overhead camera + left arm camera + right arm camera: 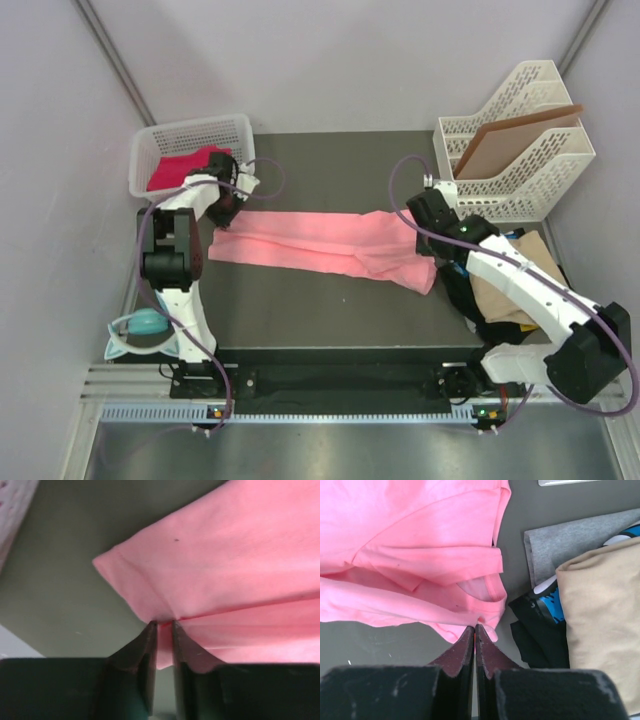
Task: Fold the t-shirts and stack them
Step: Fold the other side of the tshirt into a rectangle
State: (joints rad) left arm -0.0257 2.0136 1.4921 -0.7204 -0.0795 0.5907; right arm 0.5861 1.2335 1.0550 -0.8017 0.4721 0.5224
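The salmon pink t-shirt (pixel 320 240) is lying stretched in a long band between both pincers. Its left corner is meeting the left pincer (pixel 164 626), whose jaws are standing narrowly apart with the cloth's fold at their tips. The right pincer (pixel 475 630) is pressing shut on the shirt's right hem, near the tan t-shirt (pixel 600 610), and the dark surface (pixel 330 320) is sitting between pale walls (pixel 330 60).
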